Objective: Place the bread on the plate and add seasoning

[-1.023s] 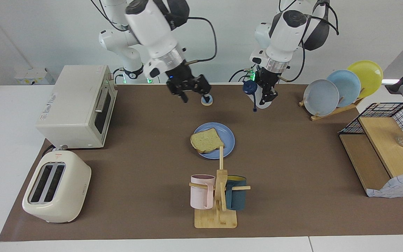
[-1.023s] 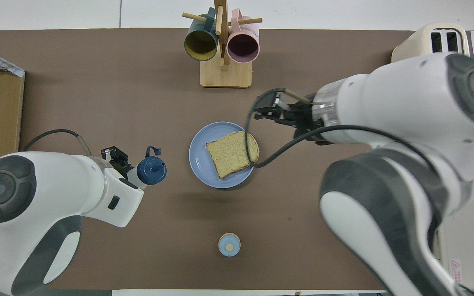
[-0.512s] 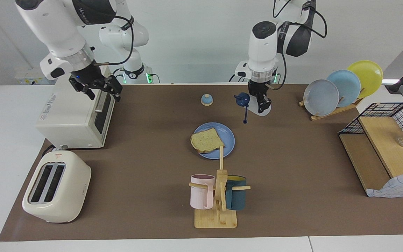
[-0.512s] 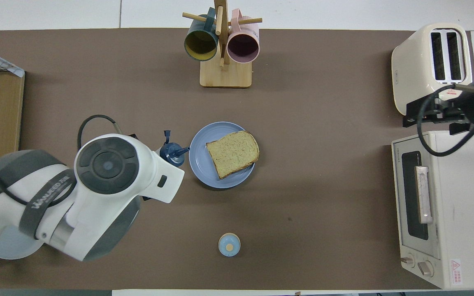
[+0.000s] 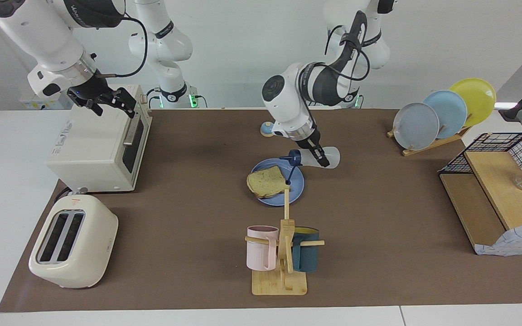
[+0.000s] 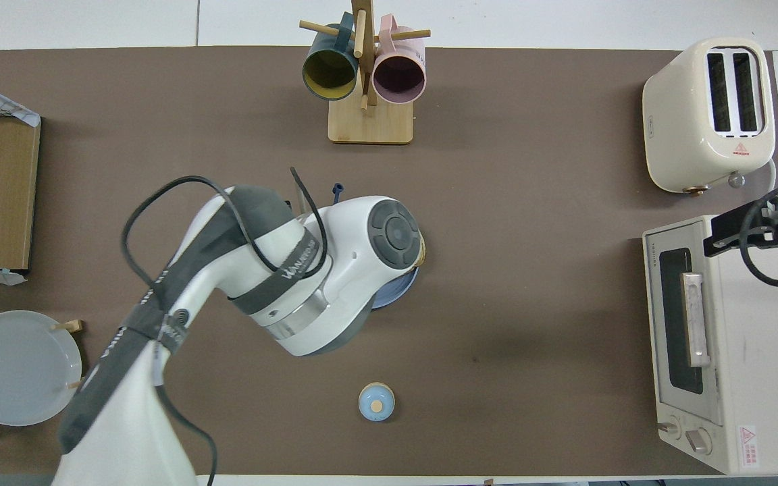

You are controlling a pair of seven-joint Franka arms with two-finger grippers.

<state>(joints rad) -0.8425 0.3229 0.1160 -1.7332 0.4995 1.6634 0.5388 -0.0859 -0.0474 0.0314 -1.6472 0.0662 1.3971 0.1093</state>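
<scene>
From the facing view, the left gripper (image 5: pixel 317 155) is clamped on the translucent white seasoning bottle (image 5: pixel 322 157), tipped almost level, its navy cap (image 5: pixel 294 158) over the round blue plate (image 5: pixel 298 181) where the square tan bread slice (image 5: pixel 267 181) lies. The right gripper (image 5: pixel 107 100) waits over the cream toaster oven (image 5: pixel 93 145), fingers apart.

From overhead, the left arm hides most of the plate (image 6: pixel 399 291); the right gripper (image 6: pixel 760 233) sits above the oven (image 6: pixel 727 344).
</scene>
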